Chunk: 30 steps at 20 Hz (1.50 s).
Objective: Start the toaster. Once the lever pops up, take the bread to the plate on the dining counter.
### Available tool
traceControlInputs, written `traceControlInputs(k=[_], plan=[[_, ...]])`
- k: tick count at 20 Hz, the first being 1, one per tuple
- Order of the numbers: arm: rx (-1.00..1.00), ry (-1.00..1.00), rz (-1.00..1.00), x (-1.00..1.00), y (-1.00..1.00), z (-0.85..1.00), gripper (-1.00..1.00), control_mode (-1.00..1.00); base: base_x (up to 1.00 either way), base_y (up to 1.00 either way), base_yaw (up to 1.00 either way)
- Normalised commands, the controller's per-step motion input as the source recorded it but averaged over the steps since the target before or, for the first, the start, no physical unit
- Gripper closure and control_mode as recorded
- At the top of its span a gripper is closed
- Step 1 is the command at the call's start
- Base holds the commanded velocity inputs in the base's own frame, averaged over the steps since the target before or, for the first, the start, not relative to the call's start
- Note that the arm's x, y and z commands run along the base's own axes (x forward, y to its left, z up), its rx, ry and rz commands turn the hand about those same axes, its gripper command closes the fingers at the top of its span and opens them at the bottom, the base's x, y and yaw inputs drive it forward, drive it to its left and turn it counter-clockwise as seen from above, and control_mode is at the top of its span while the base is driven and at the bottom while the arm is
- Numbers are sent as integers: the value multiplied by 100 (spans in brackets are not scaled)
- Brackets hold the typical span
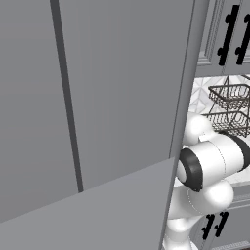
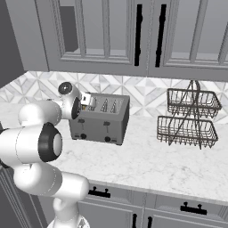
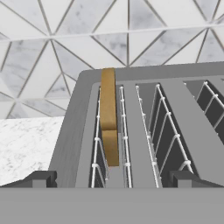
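The bread [image 3: 108, 114] stands in the toaster's [image 2: 101, 119] slot, wire baskets [image 2: 190, 116] rightward.

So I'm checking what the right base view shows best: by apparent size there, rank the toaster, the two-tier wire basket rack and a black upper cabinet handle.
1. toaster and wire basket rack: too close to rank.
2. black cabinet handle, plainly smallest.

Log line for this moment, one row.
matte grey toaster on marble wall counter | tan bread slice upright in leftmost slot | gripper above slots, open
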Motion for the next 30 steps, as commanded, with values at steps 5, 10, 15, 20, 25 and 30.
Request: traceControlInputs(k=[5,10,15,20,25,30], plan=[[0,0,0,14,0,0,-100,-100,0,0,0],[0,0,0,21,0,0,-100,-100,0,0,0],[0,0,0,12,0,0,-100,-100,0,0,0],[0,0,0,3,0,-11,-100,-100,0,0,0],[0,0,0,0,0,-20,-100,-100,0,0,0],[0,0,0,7,4,-1,-100,-100,0,0,0]])
